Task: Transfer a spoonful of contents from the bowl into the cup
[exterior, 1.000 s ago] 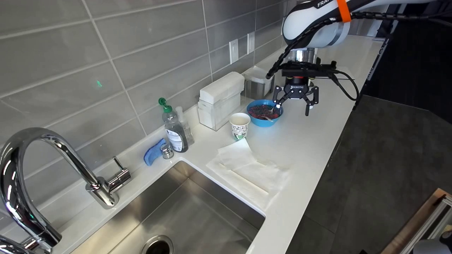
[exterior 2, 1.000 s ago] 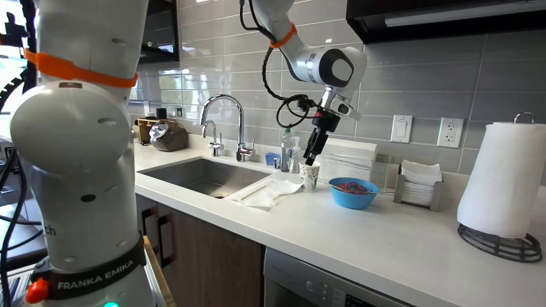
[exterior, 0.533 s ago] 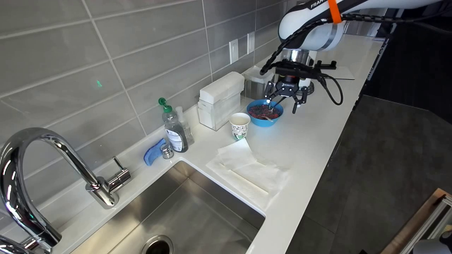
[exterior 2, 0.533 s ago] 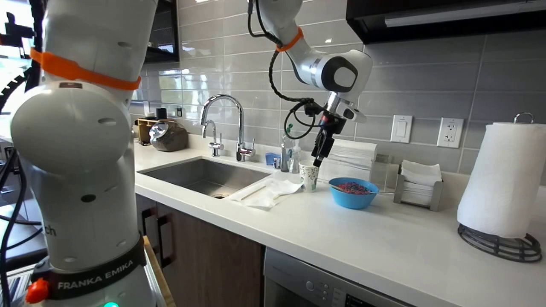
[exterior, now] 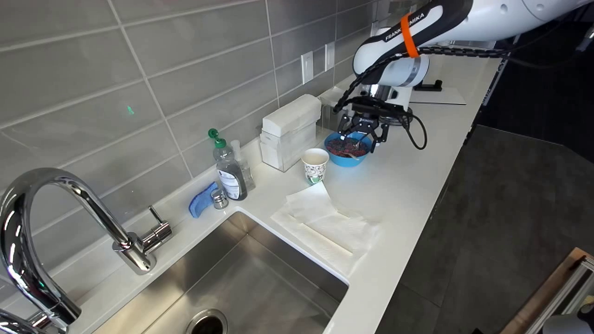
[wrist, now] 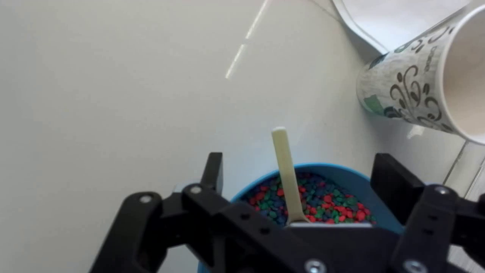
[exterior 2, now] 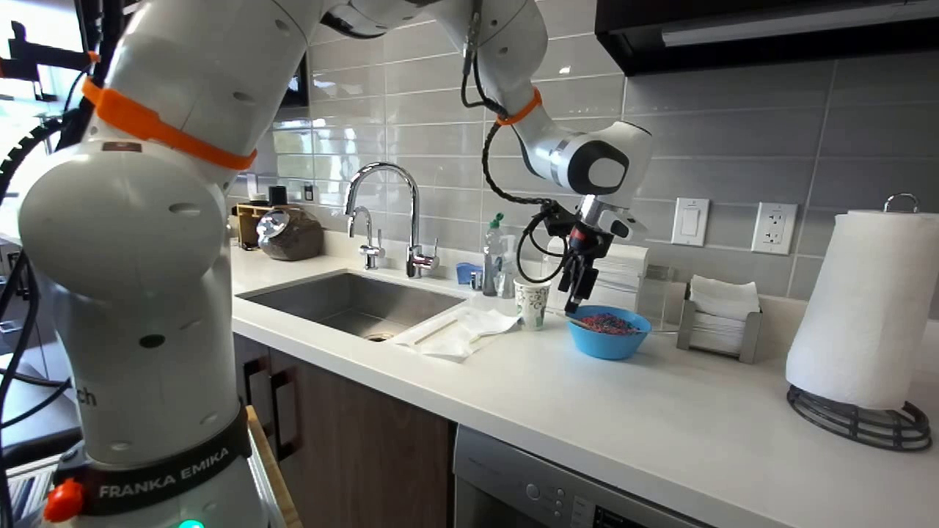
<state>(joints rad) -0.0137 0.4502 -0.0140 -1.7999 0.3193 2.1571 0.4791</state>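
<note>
In both exterior views the arm (exterior: pixel 468 30) sloped down toward the bowl (exterior 2: pixel 607 346), its wrist (exterior 2: pixel 606 173) bent so that the gripper (wrist: pixel 301 168) pointed downward on a slant, tips near the bowl's rim; whether they touched it I could not tell. The fingers (wrist: pixel 213 174) stood wide apart, and in the wrist view a pale spoon handle (wrist: pixel 287 170) showed between them, crossing the bowl's rim. Red, green and dark blue contents (wrist: pixel 333 206) lay in the bowl. The cup (exterior: pixel 314 166) stood upright just beside the bowl, apart from it.
</note>
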